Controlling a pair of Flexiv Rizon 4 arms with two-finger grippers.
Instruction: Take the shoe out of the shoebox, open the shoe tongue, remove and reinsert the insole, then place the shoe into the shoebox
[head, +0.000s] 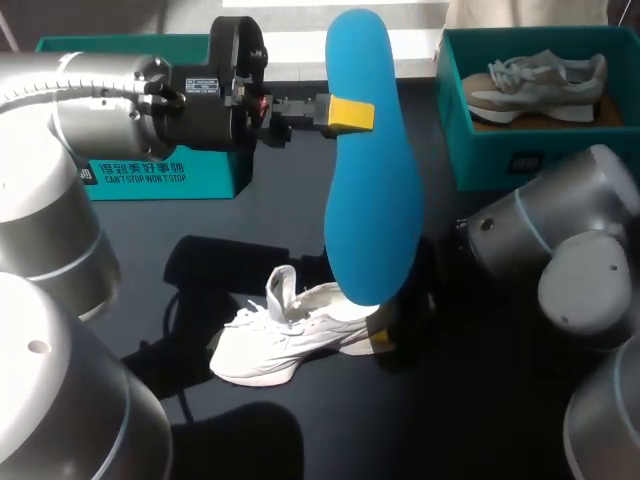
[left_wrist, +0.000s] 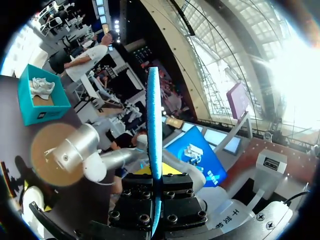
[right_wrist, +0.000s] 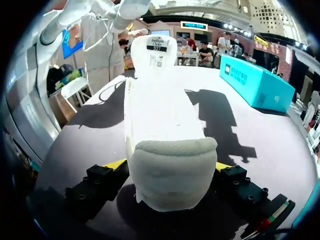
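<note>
Two claws are both occupied. The left claw (head: 350, 113), coming in from nine o'clock, is closed tight on the insole (head: 375, 200), its yellow tips pinching the upper part. The insole is a smooth, bright blue foam sheet with a rounded toe and a narrower waist, and it hangs raised above the counter (head: 290, 215). It runs from twelve o'clock down to the middle of the head view. In the left wrist view it stands edge-on as a thin blue strip between the black finger blocks. Below it, at about six o'clock, the white shoe (head: 290, 340) lies on the dark matt counter with its toe towards nine o'clock. It is a knit and mesh trainer with white laces, and its tongue (right_wrist: 156, 50) is pulled upright, showing small labels. The right claw (right_wrist: 170, 165) is spread wide and grips the padded, fuzzy heel collar from both sides, a yellow tip pressed against each flank. In the head view the insole's lower end overlaps the shoe's heel and hides most of that claw. An open teal shoebox (head: 500, 155) at two o'clock holds a beige shoe (head: 540, 85) on brown paper. A second teal box (head: 165, 180) sits at ten o'clock, partly hidden behind the left arm. The right arm's grey joints fill the area from three to five o'clock.
</note>
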